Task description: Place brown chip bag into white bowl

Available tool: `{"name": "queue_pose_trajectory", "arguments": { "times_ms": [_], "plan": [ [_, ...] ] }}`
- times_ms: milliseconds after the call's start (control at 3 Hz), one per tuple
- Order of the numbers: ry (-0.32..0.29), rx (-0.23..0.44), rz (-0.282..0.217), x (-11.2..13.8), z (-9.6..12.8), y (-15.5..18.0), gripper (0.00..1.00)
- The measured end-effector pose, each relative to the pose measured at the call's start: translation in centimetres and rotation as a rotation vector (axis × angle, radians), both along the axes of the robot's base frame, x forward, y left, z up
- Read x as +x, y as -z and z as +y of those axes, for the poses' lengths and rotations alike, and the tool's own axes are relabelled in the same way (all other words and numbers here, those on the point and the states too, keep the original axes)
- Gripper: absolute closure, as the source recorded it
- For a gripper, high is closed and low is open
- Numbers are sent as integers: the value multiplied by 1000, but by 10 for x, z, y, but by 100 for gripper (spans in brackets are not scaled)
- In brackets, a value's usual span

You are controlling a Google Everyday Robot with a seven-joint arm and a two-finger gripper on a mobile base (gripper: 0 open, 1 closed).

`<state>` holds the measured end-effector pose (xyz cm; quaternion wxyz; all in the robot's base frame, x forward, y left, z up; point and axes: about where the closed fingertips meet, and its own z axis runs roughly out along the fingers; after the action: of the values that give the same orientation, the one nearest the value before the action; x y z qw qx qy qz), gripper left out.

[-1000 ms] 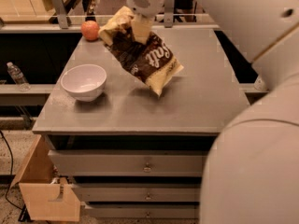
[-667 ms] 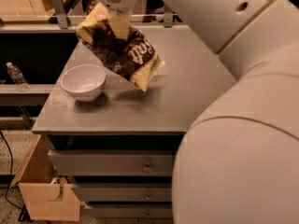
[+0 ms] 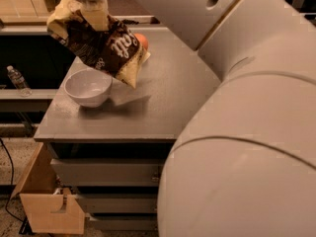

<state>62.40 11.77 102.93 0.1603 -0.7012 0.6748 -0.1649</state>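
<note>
Pincer (image 3: 95,19): top left, over the worktop (image 3: 168,100), clamped on the bag's upper part.
Bag (image 3: 106,51): held aloft and tilted, lower end near the bowl's right rim.
Bowl (image 3: 88,87): upright at the worktop's left.
Orange (image 3: 142,39): partly hidden behind the bag.

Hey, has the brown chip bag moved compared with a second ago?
Yes. Held by the gripper, the brown chip bag has shifted left relative to the white bowl: it hung to the bowl's right, and now it hangs partly over it.
</note>
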Motion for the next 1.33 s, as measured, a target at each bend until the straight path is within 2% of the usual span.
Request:
{"name": "queue_pose_trajectory", "arguments": {
  "times_ms": [333,667,1000,1333],
  "plan": [
    [-54,0,-36,-9,18,-18,100],
    [-114,32,-23,-13,39,-26,100],
    [-164,92,18,-17,58,-30,100],
    [-181,124,43,-18,67,-31,100]
  ]
}}
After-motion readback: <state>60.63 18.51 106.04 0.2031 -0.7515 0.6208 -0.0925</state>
